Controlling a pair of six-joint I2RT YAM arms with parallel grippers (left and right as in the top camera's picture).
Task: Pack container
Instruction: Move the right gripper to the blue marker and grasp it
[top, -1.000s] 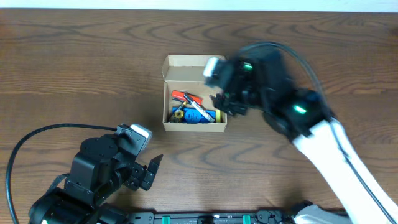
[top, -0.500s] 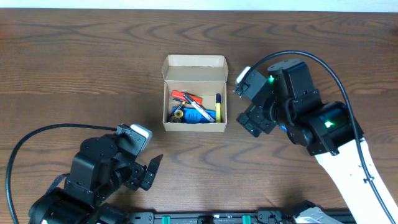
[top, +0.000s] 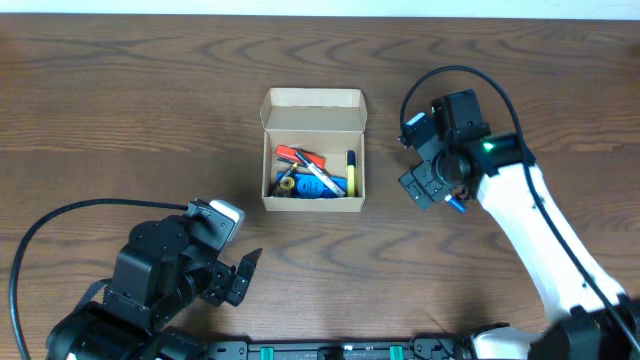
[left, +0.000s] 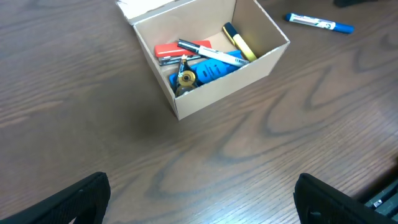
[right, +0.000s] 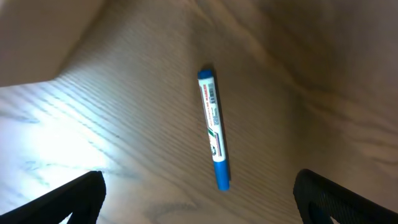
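Several pens (top: 312, 172) already fill the small open tan cardboard box (top: 312, 204) mid-table. One blue-and-white marker (right: 212, 127) lies unpacked to its right, under the right gripper (top: 435, 190), spread and empty; the left gripper (top: 240, 275) waits open, near-left.

container (top: 313, 190) on desk (top: 120, 120), lid flap (top: 313, 110) behind it, pens (top: 312, 172) inside. loose marker (right: 213, 127) right of container, under right gripper (top: 428, 186). left gripper (top: 243, 275) before container, leftward.

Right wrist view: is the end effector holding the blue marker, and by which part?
Nothing is held. The right end effector is open above the blue marker, which lies on the table. The left end effector is open and empty.
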